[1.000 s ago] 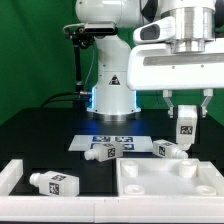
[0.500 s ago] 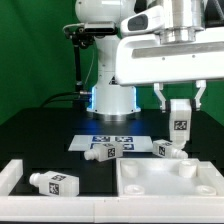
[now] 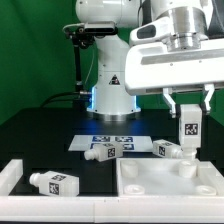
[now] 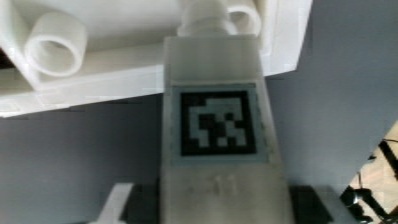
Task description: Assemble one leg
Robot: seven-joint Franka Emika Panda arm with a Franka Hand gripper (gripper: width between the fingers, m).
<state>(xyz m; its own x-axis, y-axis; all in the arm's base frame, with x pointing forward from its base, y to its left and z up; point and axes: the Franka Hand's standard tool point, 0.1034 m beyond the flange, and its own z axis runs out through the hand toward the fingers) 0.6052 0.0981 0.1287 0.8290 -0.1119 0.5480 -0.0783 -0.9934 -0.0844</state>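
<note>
A green curtain [image 3: 30, 50] hangs behind and a black table [image 3: 40, 125] lies below, with the arm's white base [image 3: 112, 95] at the back of it. The leg [image 3: 188, 127] I am after is off the table. It hangs upright in the gripper [image 3: 188, 106] on the exterior view's right, its square tag facing the camera. The two fingers are closed on its upper part, one on each side, and most of its length sticks out beneath them.

Its lower end is in the air near the far rim of the tabletop [image 3: 165, 182], the big white tray in the near right corner. The wrist view shows that it is over the tray, not behind it. Just beside that lower end, a second leg [image 3: 170, 150] lies on its side at the tray's far rim. A third leg [image 3: 108, 151] lies at the near edge of the marker board [image 3: 116, 139]. A fourth leg [image 3: 55, 182] lies well apart on the exterior view's left, near a white rimmed frame [image 3: 10, 172].

The wrist view looks down the held leg, with the tag large and centred. Beyond the leg's far end is the tabletop's white surface, where a round raised boss [image 4: 54, 55] sits off to one side, not in line with the leg. Dark finger pads [image 4: 313, 208] flank the leg. Only the exterior view shows the loose legs and the marker board.
</note>
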